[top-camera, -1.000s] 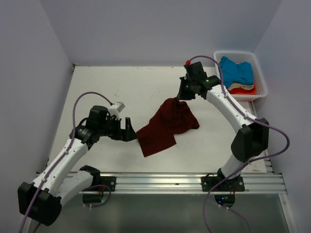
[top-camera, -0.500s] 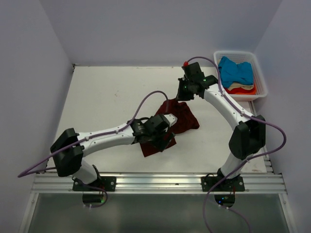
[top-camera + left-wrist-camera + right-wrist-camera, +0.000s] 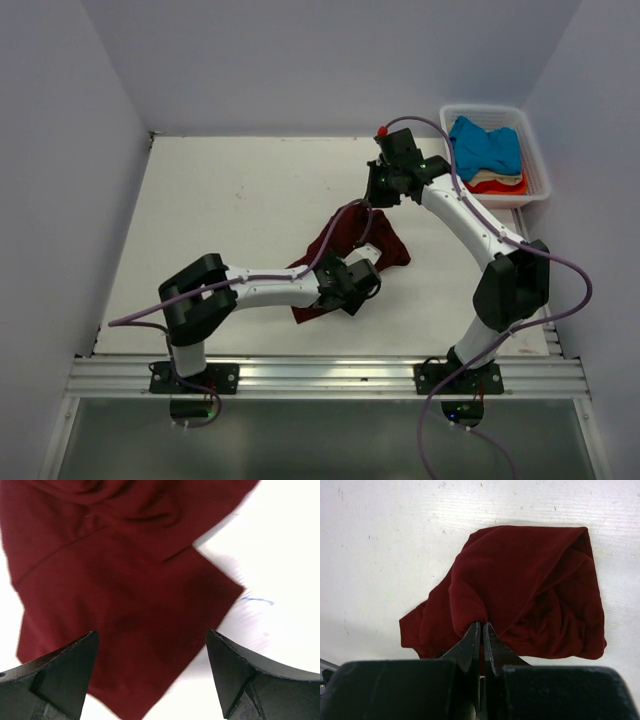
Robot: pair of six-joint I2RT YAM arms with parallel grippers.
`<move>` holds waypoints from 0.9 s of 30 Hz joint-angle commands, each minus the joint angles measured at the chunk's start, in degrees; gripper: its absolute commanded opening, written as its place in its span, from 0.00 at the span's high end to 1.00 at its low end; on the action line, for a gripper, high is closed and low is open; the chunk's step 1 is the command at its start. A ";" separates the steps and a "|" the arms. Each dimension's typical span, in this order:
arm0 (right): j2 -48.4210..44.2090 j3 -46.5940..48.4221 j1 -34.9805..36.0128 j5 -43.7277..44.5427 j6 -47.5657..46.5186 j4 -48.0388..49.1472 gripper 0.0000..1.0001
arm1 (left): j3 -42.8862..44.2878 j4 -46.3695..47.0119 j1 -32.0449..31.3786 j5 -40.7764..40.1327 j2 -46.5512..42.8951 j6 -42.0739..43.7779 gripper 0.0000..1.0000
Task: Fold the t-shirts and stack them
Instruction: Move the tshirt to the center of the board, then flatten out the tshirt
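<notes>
Place: robot lab test cell
Enclosure: plain lavender walls (image 3: 300,60) on three sides
Surface: white, scuffed desk (image 3: 230,190)
Mounting: aluminium rail (image 3: 330,376) carrying two robot arms (image 3: 468,222)

The left arm has swung from the left side of the table (image 3: 220,190) across to its middle. A second ago the left claw (image 3: 358,284) sat just beside the near-left corner of the maroon t-shirt (image 3: 385,245). Half a second ago it was over the cloth's near part, and now it hangs over the near-right edge (elbow folded back toward its base). The forearm now hides much of the shirt's near half, and the cloth's far tip is still held up by the right claw.
</notes>
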 commanded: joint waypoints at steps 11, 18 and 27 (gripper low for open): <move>-3.08 -0.28 0.38 -0.65 -1.21 0.49 1.00 | 2.59 14.51 -2.73 0.15 2.82 -9.26 0.10; -3.69 -1.16 0.38 -0.73 -1.56 0.40 1.00 | 3.99 13.82 -2.73 0.68 7.12 -12.25 0.11; -4.31 -1.95 0.38 -0.38 -1.83 0.40 1.00 | 3.20 12.42 -2.82 0.15 5.72 -12.26 0.12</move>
